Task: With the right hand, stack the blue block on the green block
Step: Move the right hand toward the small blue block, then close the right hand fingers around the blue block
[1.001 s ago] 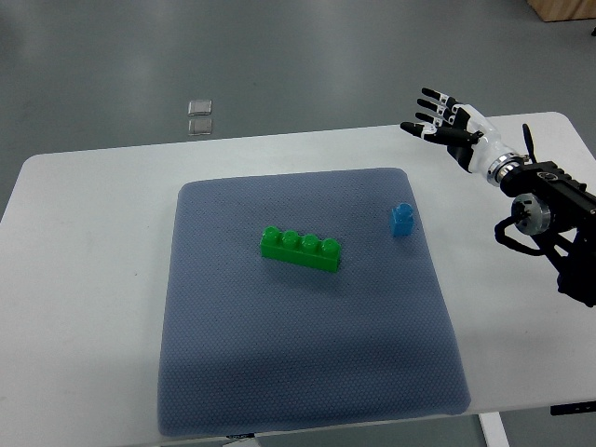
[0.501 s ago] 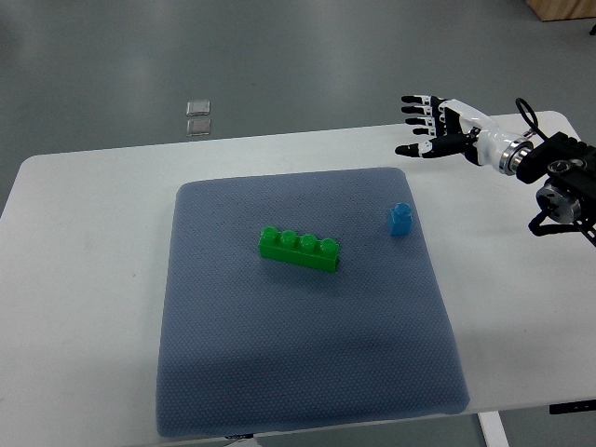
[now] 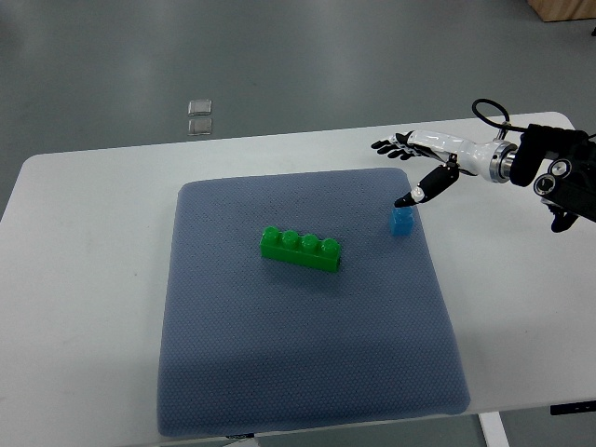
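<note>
A long green block (image 3: 300, 249) with a row of studs lies near the middle of the blue-grey mat (image 3: 298, 354). A small blue block (image 3: 401, 222) stands upright near the mat's right edge. My right hand (image 3: 407, 164) reaches in from the right, open, palm down, just above and behind the blue block. Its thumb tip sits right over the block's top; the other fingers are spread toward the left. Whether the thumb touches the block I cannot tell. The left arm does not show.
The mat lies on a white table (image 3: 84, 242). On the grey floor beyond the table's far edge lie two small clear squares (image 3: 199, 116). The black forearm and its cable (image 3: 554, 172) hang over the table's right end.
My right hand has dropped and moved left toward the blue block, turning palm down, with the thumb now over the block's top. The blocks have not moved.
</note>
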Controlling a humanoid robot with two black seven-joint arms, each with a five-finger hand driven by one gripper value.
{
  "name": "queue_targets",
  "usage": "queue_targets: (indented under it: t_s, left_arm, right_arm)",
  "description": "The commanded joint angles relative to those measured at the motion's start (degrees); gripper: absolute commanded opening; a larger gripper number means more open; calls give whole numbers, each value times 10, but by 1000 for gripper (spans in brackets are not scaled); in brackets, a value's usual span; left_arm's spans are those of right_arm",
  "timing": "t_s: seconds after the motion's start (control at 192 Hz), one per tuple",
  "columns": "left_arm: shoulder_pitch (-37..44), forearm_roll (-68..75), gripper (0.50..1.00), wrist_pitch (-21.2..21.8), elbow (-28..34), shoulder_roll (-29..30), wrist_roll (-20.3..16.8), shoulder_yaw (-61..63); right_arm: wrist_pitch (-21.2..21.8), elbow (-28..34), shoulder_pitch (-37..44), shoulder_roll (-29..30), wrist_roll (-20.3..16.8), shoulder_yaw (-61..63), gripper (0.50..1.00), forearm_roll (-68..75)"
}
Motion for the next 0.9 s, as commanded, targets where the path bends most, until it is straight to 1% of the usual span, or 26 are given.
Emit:
queue_targets:
  t_s: [0.0, 0.151, 0.261, 0.459, 0.61, 0.667, 0.897]
  left_arm:
    - [0, 0, 1000, 1, 0, 0, 0, 0]
    - [0, 0, 1000, 0, 0, 0, 0, 0]
    - [0, 0, 1000, 1, 0, 0, 0, 0]
    - [0, 0, 1000, 0, 0, 0, 0, 0]
    - [0, 0, 1000, 1, 0, 0, 0, 0]
    - [0, 0, 1000, 0, 0, 0, 0, 0]
    - [0, 0, 1000, 0, 0, 0, 0, 0]
  right_arm:
    - [-1, 0, -1, 5, -3, -10, 911, -53]
    - [-6, 0, -1, 6, -4, -30, 901, -74]
    - [-8, 0, 0, 5, -4, -40, 883, -93]
    - [-12, -6, 0, 10, -7, -45, 838, -130]
    - [-29, -16, 0, 21, -8, -46, 809, -134]
    - [-33, -16, 0, 21, -14, -54, 799, -134]
    - [-35, -17, 0, 21, -18, -57, 797, -135]
